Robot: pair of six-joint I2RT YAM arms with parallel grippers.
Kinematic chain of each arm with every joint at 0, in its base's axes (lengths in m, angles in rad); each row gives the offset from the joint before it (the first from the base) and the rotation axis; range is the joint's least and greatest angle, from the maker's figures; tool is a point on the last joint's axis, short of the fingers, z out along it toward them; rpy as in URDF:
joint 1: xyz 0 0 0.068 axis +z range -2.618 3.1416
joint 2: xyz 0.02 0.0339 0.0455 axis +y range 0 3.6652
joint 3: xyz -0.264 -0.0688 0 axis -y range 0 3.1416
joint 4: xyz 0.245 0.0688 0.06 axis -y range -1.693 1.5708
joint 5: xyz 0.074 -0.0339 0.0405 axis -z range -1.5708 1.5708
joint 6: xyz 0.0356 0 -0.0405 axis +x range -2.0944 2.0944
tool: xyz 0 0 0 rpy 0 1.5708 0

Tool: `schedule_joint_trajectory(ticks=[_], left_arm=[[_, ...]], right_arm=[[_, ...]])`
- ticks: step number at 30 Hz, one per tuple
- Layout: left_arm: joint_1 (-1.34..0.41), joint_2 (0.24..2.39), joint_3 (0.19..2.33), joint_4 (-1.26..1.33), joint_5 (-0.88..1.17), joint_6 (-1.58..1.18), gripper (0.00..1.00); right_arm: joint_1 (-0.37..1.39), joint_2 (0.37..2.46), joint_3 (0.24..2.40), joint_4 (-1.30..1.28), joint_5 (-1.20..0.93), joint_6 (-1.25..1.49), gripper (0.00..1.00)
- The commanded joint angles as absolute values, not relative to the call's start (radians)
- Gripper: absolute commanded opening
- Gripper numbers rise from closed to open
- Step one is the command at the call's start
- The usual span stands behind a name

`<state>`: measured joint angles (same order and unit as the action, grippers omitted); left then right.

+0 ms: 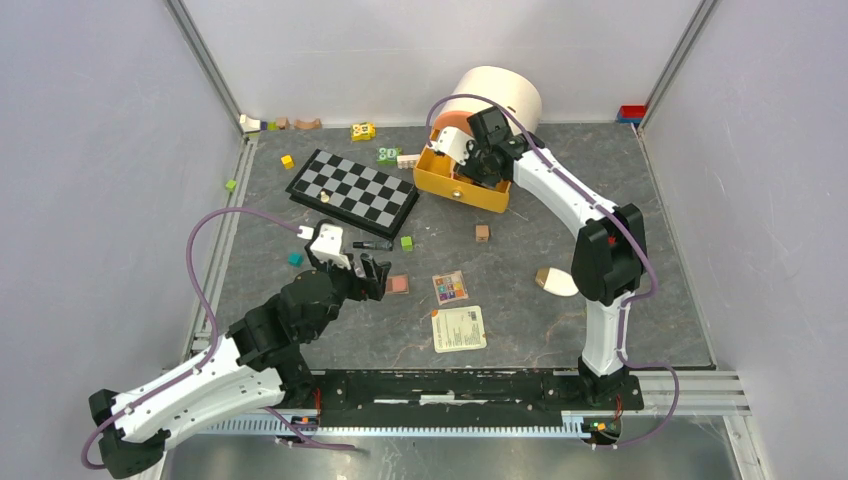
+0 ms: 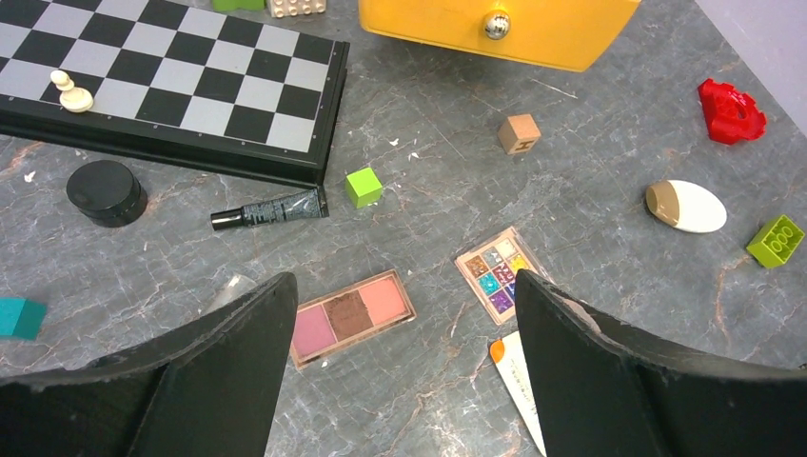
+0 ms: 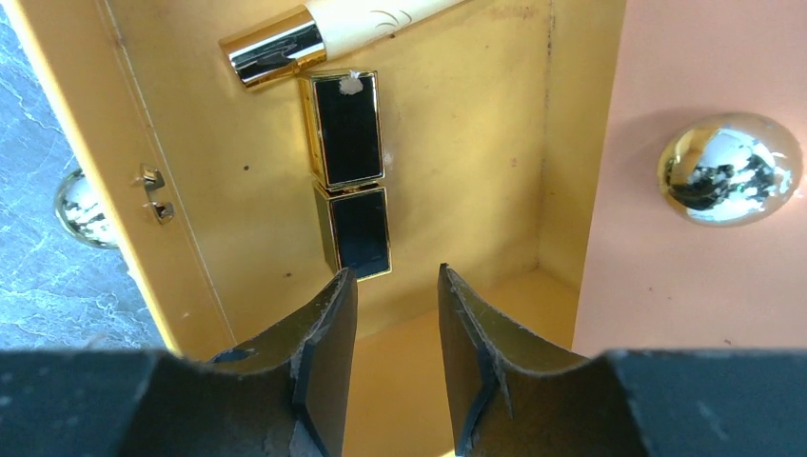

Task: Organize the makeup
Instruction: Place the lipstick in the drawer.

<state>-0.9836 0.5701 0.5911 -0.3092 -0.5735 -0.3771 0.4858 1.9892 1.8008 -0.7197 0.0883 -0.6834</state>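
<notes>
My left gripper (image 2: 404,286) hangs open and empty above the table, over a pink eyeshadow palette (image 2: 350,317) and a multicolour palette (image 2: 495,274). A clear tube with a black cap (image 2: 269,208) and a black round pot (image 2: 107,192) lie by the chessboard. The white egg-shaped sponge (image 2: 687,206) rests to the right. My right gripper (image 3: 395,274) is inside the yellow drawer (image 3: 476,124), its jaws a little apart with nothing between them. Just beyond its tips lie two black-and-gold cases (image 3: 360,231) end to end, and a cream tube with a gold cap (image 3: 276,46).
The chessboard (image 1: 352,187) holds a small pawn (image 2: 72,92). Toy cubes and bricks are scattered about: green (image 2: 363,187), wooden (image 2: 519,133), red (image 2: 730,111), teal (image 2: 19,317). A printed card (image 1: 458,328) lies near the front. A pink drawer front with a chrome knob (image 3: 728,169) flanks the yellow drawer.
</notes>
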Motion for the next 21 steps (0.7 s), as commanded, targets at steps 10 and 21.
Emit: schedule_joint_trajectory(ticks=[10,21], left_arm=[[-0.983,0.637,0.679,-0.39,-0.642,-0.49,0.9],[-0.982,0.769,0.731,-0.471,-0.602,-0.566,0.93]], right_arm=[[0.486,1.891,1.892,-0.641,0.002,-0.603,0.44],[0.495,1.612,1.581,-0.357,-0.111,-0.299,0.45]])
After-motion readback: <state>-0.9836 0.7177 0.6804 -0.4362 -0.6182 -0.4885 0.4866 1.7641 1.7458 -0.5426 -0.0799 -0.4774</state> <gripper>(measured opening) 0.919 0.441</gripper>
